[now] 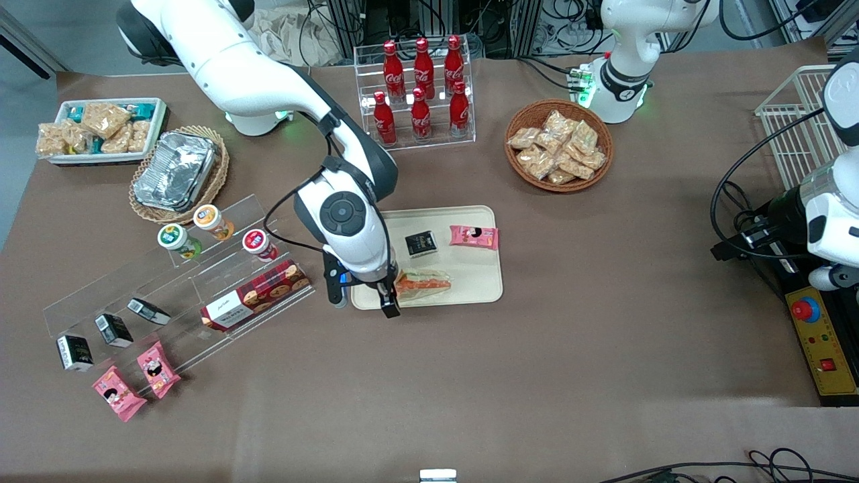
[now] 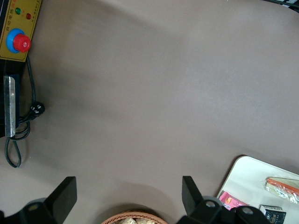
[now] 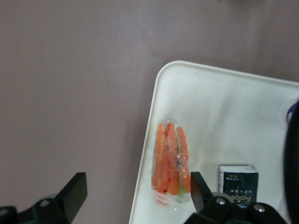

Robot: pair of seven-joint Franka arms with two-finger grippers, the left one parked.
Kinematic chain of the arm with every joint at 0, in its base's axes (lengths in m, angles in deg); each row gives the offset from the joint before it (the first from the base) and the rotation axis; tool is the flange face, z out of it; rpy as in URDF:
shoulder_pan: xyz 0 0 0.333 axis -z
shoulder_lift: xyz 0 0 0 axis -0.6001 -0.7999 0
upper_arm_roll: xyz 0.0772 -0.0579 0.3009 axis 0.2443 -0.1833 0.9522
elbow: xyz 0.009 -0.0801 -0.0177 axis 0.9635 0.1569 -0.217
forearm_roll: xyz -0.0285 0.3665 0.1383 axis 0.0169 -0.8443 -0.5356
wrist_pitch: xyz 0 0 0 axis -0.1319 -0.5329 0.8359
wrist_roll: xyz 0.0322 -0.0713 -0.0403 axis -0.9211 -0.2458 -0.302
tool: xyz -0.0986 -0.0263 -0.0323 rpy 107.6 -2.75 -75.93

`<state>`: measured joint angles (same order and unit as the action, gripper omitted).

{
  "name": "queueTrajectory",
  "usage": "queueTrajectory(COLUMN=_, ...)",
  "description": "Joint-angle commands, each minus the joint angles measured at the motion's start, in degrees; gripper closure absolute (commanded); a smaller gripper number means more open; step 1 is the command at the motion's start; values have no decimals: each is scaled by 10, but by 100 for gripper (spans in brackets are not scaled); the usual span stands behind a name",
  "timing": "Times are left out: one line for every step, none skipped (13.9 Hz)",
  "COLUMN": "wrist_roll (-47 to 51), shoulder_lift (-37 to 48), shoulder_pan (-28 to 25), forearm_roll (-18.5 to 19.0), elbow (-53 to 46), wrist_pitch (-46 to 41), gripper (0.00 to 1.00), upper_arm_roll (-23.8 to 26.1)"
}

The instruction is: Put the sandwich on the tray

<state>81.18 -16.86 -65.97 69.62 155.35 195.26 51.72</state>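
The sandwich (image 1: 424,282) (image 3: 171,163) (image 2: 282,186), a clear-wrapped wedge with orange and green layers, lies flat on the cream tray (image 1: 473,278) (image 3: 233,112) (image 2: 245,170), in the corner nearest the front camera on the working arm's side. My gripper (image 1: 362,300) (image 3: 138,193) hangs open well above that tray edge. One finger (image 3: 198,191) is high over the tray beside the sandwich and the other finger (image 3: 74,191) is over the brown table. Nothing is held between them.
A small black carton (image 1: 421,243) (image 3: 238,179) and a pink snack packet (image 1: 474,236) also lie on the tray. An acrylic stepped shelf with a red cookie box (image 1: 255,295) stands beside the gripper. A cola bottle rack (image 1: 421,87) and a wicker snack basket (image 1: 558,144) stand farther from the camera.
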Motion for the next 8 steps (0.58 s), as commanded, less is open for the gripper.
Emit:
queueTrajectory(wrist_roll=-77, shoulder_lift=40, shoulder_pan=16, forearm_roll=-26, elbow=11, wrist_pitch=-53, gripper=2, upper_arm_roll=6)
queueTrajectory(wrist_roll=-123, shoulder_lift=56, shoulder_pan=23, forearm_roll=-32, elbow=15, wrist_pitch=-73, gripper=2, upper_arm_roll=6)
queueTrajectory(wrist_roll=-161, shoulder_lift=71, shoulder_pan=25, forearm_roll=-35, elbow=21, wrist_pitch=-94, gripper=2, upper_arm_roll=6)
queueTrajectory(wrist_roll=-198, shoulder_lift=89, shoulder_pan=37, forearm_roll=-36, elbow=29, wrist_pitch=-107, gripper=2, upper_arm_roll=6)
queueTrajectory(wrist_roll=-230, shoulder_lift=108, shoulder_pan=46, forearm_roll=-38, elbow=42, wrist_pitch=-117, gripper=2, upper_arm_roll=6)
queueTrajectory(wrist_roll=-266, shoulder_lift=130, shoulder_pan=53, forearm_roll=-38, elbow=58, wrist_pitch=-123, gripper=2, upper_arm_roll=6)
queueTrajectory(wrist_roll=-302, shoulder_lift=153, shoulder_pan=59, forearm_roll=-38, elbow=79, wrist_pitch=-128, gripper=1, upper_arm_roll=6)
queueTrajectory(wrist_roll=-338, shoulder_lift=178, shoulder_pan=66, forearm_roll=-38, elbow=105, wrist_pitch=-128, gripper=2, upper_arm_roll=6)
